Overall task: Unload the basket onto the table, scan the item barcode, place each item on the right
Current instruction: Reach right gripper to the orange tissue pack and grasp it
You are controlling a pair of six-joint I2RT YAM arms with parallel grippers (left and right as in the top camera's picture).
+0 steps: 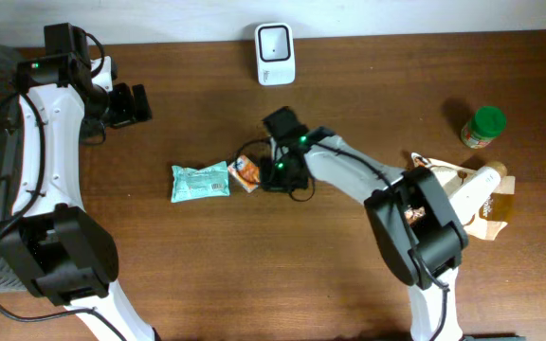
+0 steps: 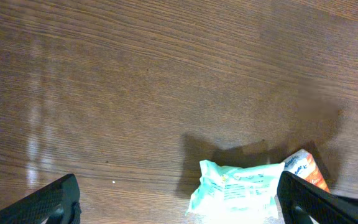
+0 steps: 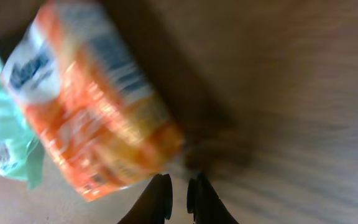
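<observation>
My right tool [image 3: 179, 186]: fingers drawn almost together, low over the middle of the tabletop [image 1: 254, 275], right at the near edge of the orange packet [image 3: 92, 106]. The wrist view is smeared, so I cannot tell whether they pinch a sliver of wrapper or nothing.
Orange packet: the item I take to be due for scanning. It sits tilted just left of my right tool, with its far end against the green packet [image 1: 200, 182].
Green packet: lies flat, touching or slightly overlapping the orange one.
Scanner [image 1: 275, 54]: white, standing at the back of the tabletop, well apart from both packets.
My left tool [image 1: 133, 104]: fingers spread wide and holding nothing, off at the left rear.
Risk, grip: if only a corner of slick wrapper is caught, the packet could slide free on the way to the scanner.
Risk, neighbour: the packets touch, so a lift may drag or flip the green one.
Risk, reading: I see no barcode from here. The wrong face or creased film shown to the scanner would give no read.
</observation>
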